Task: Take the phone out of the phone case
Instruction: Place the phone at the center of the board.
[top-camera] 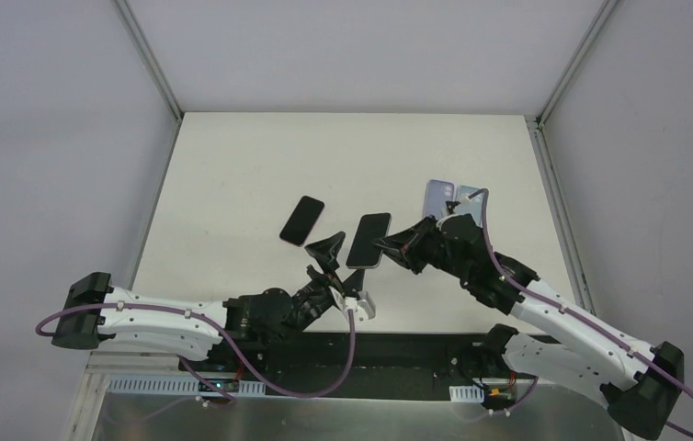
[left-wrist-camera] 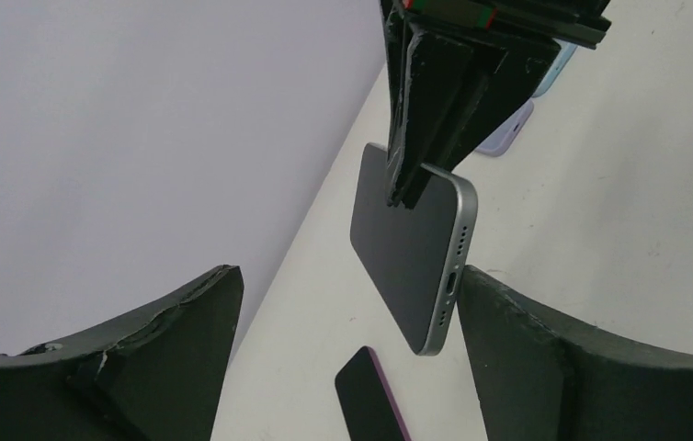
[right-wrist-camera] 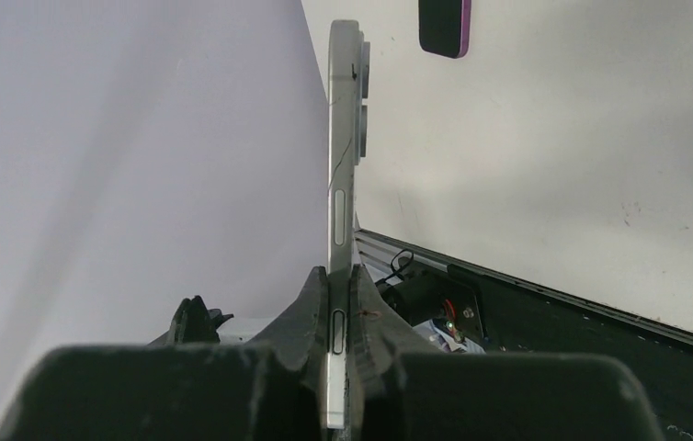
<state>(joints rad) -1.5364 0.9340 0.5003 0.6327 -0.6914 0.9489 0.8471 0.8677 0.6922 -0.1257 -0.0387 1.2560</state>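
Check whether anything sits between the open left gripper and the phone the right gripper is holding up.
Nothing visible does. The phone, clamped in the right gripper, has its free end right between the open fingers of the left gripper, with no other object in the gap.

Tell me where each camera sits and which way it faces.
Top external: above and behind the bases, looking down on the table; both arms show.
Left wrist: rides that wrist, facing the phone past its open left hand.
Right wrist: looks along the right hand gripping that phone edge-on.
Shared: both wrist views see the phone.
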